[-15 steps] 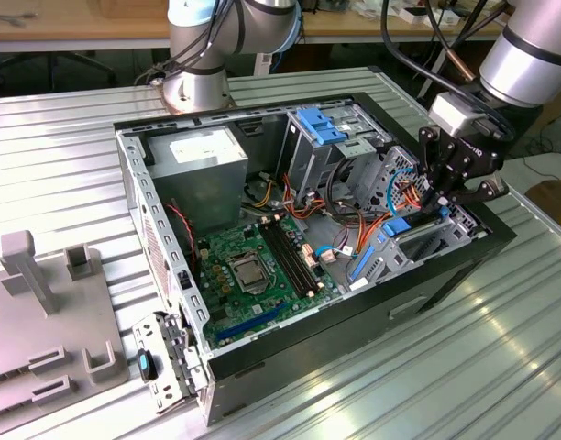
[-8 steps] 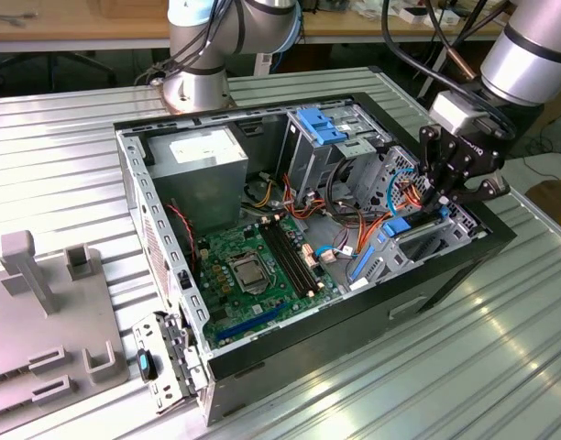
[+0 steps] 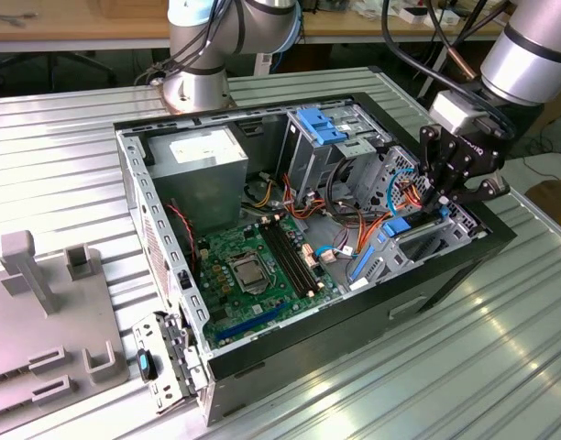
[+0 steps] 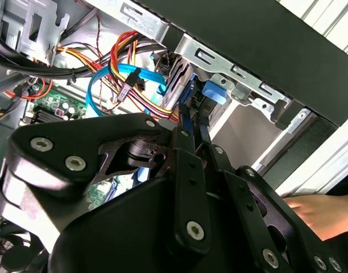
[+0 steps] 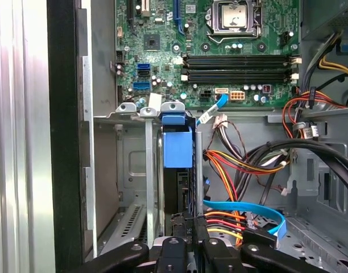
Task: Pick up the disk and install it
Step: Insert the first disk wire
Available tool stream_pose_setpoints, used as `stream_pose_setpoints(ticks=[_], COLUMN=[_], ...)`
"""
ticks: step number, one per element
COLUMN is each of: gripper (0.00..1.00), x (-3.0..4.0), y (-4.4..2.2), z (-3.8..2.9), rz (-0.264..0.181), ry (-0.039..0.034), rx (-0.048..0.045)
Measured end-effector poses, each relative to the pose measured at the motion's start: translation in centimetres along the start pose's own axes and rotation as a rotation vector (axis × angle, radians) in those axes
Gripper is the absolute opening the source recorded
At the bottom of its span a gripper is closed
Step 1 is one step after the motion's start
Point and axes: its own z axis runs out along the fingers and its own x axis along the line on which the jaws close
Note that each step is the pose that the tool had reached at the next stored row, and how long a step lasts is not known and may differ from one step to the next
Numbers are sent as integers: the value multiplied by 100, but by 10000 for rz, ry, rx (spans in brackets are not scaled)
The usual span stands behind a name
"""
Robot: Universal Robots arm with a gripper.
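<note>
Pincer: my gripper (image 3: 443,199), black jointed metal links, reaches into the open case (image 3: 262,371) at the exterior view's right; its fingers (image 5: 186,227) are clamped on the narrow edge of the disk.
Disk: the disk (image 5: 177,170) stands on edge in a silver sheet-metal bay (image 5: 148,170), a slim dark slab capped by a smooth blue plastic frame, in the first wrist view.
Cables: a flat blue ribbon (image 5: 248,210) and a bundle of red, orange and yellow wires (image 5: 231,165) lie just beside the bay.
Board: a green motherboard (image 3: 253,266) with long black memory slots lies flat on the case floor.
Table: ribbed, shiny metal sheet (image 3: 60,156).
Hand: a person's hand (image 4: 322,211) shows near my gripper in the second wrist view.
</note>
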Motion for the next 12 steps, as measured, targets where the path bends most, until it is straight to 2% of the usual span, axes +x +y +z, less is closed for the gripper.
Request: stream_pose_setpoints(ticks=[2, 12], gripper=[17, 17], x=[0, -1], y=[0, 0], z=[0, 24], rz=[109, 113], ry=[3, 3], rx=[-1, -1])
